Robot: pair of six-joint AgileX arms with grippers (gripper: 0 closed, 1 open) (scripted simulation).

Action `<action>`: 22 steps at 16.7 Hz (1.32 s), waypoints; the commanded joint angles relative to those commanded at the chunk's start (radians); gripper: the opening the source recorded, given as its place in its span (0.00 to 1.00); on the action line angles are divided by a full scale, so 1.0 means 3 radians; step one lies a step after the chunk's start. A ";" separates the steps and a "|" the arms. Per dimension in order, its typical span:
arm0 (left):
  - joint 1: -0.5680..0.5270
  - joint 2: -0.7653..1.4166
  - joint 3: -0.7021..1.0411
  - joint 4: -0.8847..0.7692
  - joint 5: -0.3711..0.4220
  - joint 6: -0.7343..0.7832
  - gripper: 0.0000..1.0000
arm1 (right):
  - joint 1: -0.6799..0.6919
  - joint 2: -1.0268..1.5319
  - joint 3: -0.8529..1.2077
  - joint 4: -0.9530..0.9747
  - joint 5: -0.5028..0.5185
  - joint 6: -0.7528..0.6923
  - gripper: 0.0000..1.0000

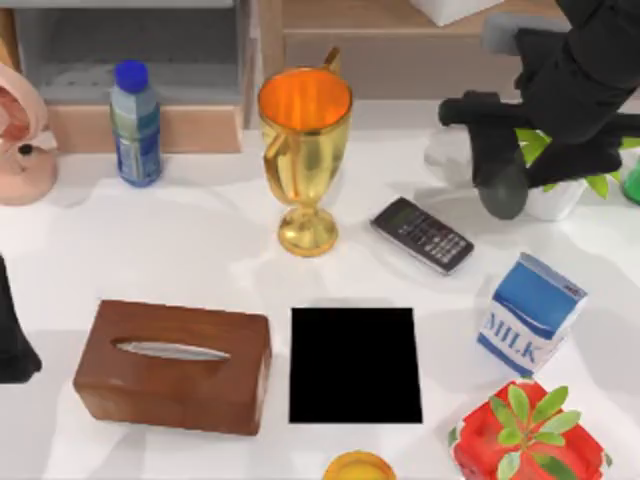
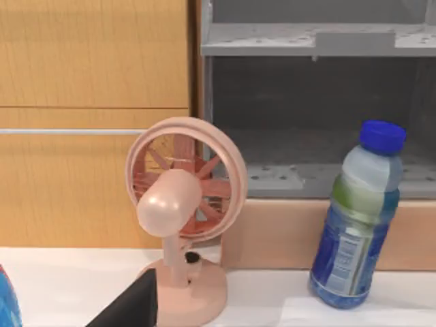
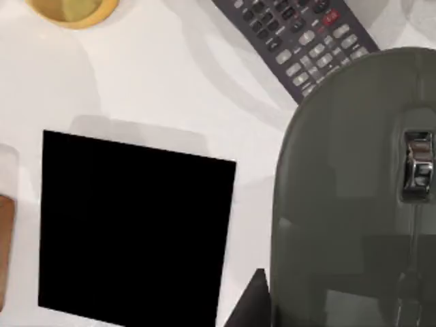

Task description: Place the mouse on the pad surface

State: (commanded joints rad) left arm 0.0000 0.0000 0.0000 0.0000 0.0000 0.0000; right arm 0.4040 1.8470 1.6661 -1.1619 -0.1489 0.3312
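A white tabletop (image 1: 200,250) fills the foreground, evenly lit, with soft shadows. Behind it stands furniture — a grey open shelf unit (image 2: 313,109) on a pale peach base (image 2: 272,235), flanked by light wooden cabinet panels (image 2: 92,102) — along the far edge.

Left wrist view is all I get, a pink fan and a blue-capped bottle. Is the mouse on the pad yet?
Observer: No. The flat black rectangular pad lies bare in the top view's lower middle, beside the brown wooden tissue box.
Operator: Where's the mouse?
Observer: The dark grey oval mouse hangs in the right tool, above the white table's far right, near the dark keypad handset.
Operator: And my left tool?
Observer: The left tool is parked at the table's left edge.
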 joint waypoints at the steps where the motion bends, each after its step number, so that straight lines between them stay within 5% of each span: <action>1: 0.0000 0.0000 0.0000 0.0000 0.0000 0.0000 1.00 | 0.0225 0.0069 0.0055 0.0009 0.0021 0.0304 0.00; 8: 0.0000 0.0000 0.0000 0.0000 0.0000 0.0000 1.00 | 0.1324 0.0715 0.0013 0.0044 0.0400 0.1628 0.00; 22: 0.0000 0.0000 0.0000 0.0000 0.0000 0.0000 1.00 | 0.1206 0.0886 -0.0193 -0.0030 0.0253 0.1855 0.00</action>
State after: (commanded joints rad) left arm 0.0000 0.0000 0.0000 0.0000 0.0000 0.0000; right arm 0.7657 2.1128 1.6083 -1.1709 -0.0730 0.8876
